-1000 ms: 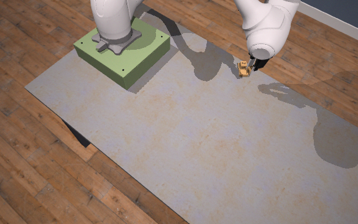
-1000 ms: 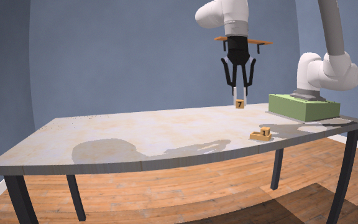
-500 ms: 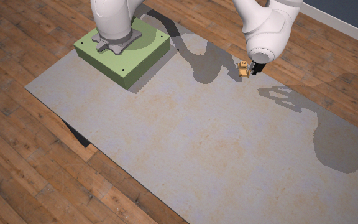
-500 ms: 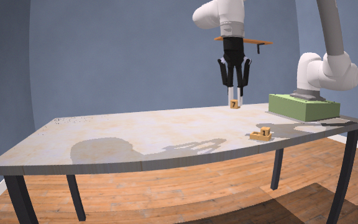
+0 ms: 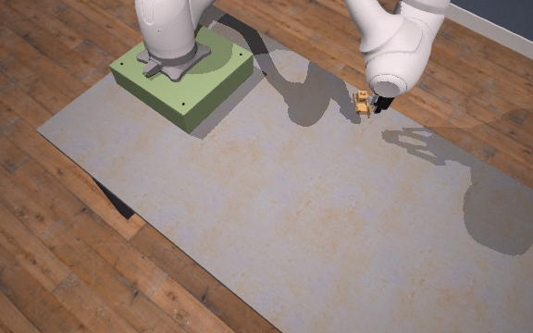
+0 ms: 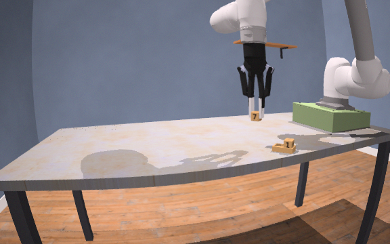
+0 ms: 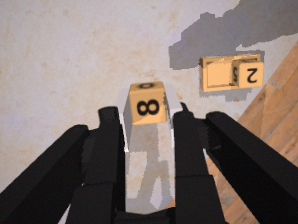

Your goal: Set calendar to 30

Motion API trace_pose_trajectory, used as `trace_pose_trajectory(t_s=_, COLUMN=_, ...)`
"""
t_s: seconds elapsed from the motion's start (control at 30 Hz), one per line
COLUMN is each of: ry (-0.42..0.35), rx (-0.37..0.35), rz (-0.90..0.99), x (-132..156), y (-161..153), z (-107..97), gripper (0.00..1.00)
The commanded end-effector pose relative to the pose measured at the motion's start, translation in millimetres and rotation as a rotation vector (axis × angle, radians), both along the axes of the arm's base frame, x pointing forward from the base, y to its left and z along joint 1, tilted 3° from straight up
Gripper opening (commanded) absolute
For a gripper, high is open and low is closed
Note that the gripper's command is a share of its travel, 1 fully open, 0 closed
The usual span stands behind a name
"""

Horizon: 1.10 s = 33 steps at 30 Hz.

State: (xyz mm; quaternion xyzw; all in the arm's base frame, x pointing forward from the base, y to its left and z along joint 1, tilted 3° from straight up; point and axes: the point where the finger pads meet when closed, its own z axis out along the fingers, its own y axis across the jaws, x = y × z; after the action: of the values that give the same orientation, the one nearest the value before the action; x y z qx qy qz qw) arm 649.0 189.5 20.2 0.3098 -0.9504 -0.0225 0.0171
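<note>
My gripper (image 6: pixel 256 113) (image 7: pixel 148 100) is shut on a wooden cube (image 6: pixel 255 116) (image 7: pixel 148 107) and holds it above the table, clear of the tray. This cube shows 7 toward the exterior camera, a sideways 8 toward the wrist camera and part of a 0 on an adjoining face. The wooden tray (image 6: pixel 278 149) (image 7: pixel 202 80) lies near the table edge. A second cube (image 5: pixel 363 94) (image 6: pixel 288 144) (image 7: pixel 251 75) sits in one end of it, with 2 on top and 1 toward the exterior camera. The tray's other end is empty. No month's name is readable.
The table (image 5: pixel 294 222) (image 6: pixel 147 139) carries the green base block (image 5: pixel 174 94) (image 6: pixel 311 116) under the arm. The tray lies close to a long table edge, with floor beyond. A wall shelf (image 6: pixel 284 45) shows behind the gripper. Arm shadows fall across the table.
</note>
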Motion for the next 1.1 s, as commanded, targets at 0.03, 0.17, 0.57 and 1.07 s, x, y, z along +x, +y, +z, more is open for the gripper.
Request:
trace_pose_trajectory(t_s=0.03, ry=0.000, rx=0.000, rz=0.000, x=0, y=0, z=-9, gripper=0.24)
trace_pose_trajectory(t_s=0.17, ry=0.000, rx=0.000, rz=0.000, x=-1, y=1, z=-26, gripper=0.24)
trace_pose_trajectory(t_s=0.57, ry=0.000, rx=0.000, rz=0.000, x=-3, y=2, z=-71, gripper=0.24)
trace_pose_trajectory(t_s=1.07, ry=0.000, rx=0.000, rz=0.000, x=-4, y=3, z=-87, gripper=0.24)
